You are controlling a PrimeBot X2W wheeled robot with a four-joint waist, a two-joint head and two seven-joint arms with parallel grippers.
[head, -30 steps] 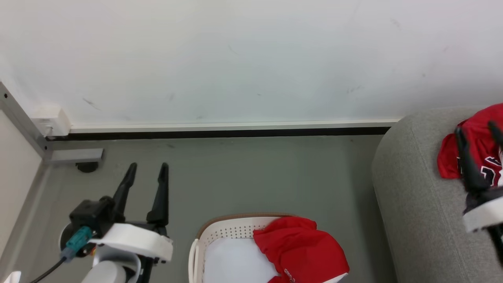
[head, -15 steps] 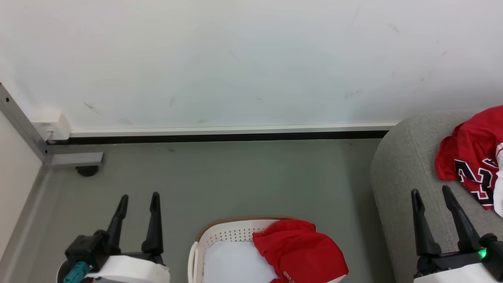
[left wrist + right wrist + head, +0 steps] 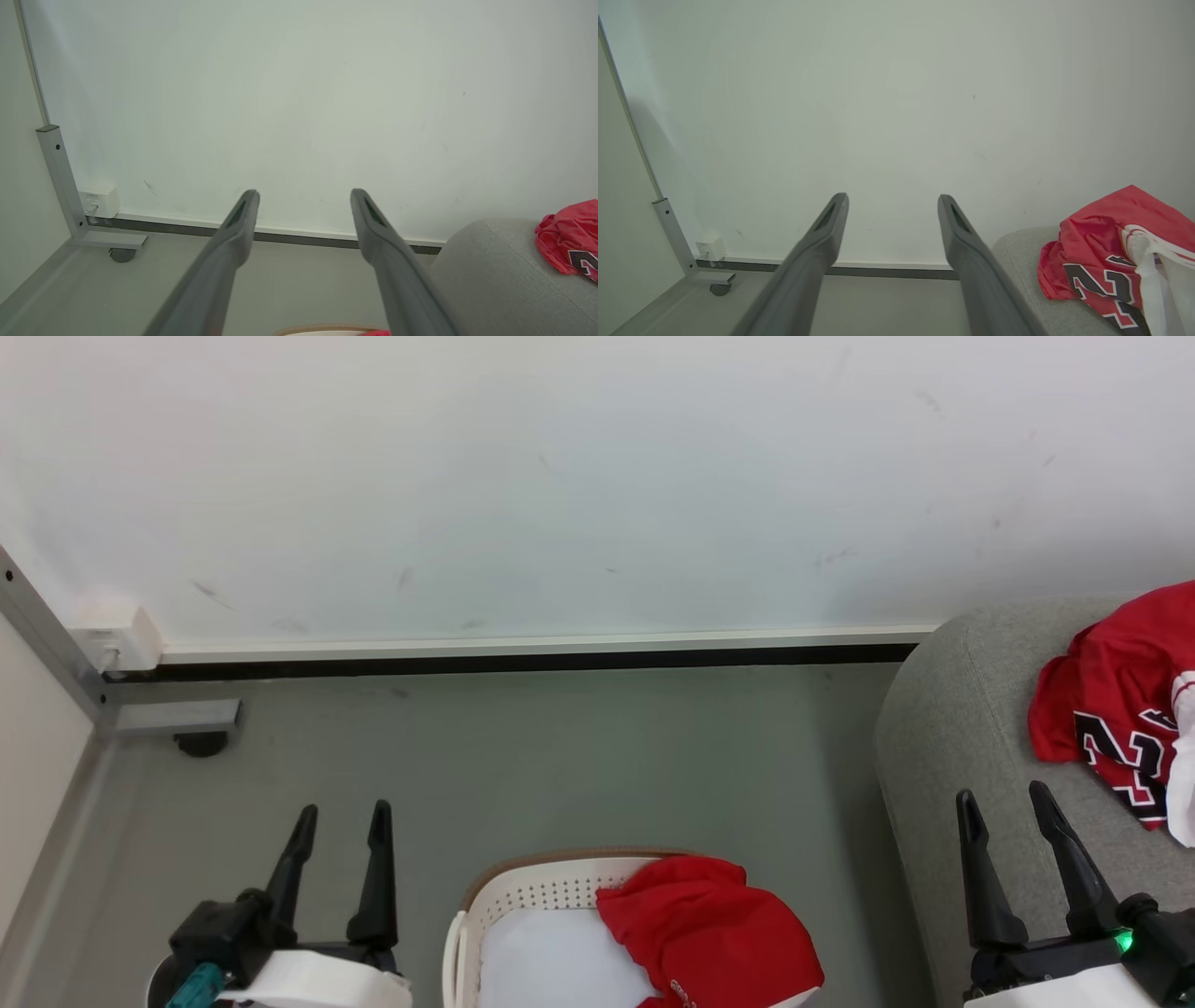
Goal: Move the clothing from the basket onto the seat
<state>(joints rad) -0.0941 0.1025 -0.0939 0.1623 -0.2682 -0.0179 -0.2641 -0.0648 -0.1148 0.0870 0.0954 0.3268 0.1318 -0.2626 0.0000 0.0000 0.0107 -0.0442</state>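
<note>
The red jersey [image 3: 1111, 709] with black-and-white numerals lies crumpled on the light-grey seat [image 3: 962, 728] at the right. It also shows as the jersey [image 3: 1097, 242] on the seat [image 3: 1017, 252], and as the jersey [image 3: 567, 238]. Red shorts [image 3: 709, 933] hang over the right side of the cream basket [image 3: 523, 873] at the bottom centre. My right gripper [image 3: 1002, 795] is open and empty, over the seat's front, just short of the jersey. My left gripper [image 3: 343, 812] is open and empty, above the floor left of the basket.
A white wall with a dark baseboard [image 3: 523, 658] runs across the back. A grey metal post with a foot and caster [image 3: 201, 742] stands at the left, beside a white wall box [image 3: 117, 639]. Grey-green floor [image 3: 607, 756] lies between the basket and the wall.
My right gripper has drawn back from over the jersey to the seat's near part, leaving the jersey lying there. My left gripper has dropped lower in the view.
</note>
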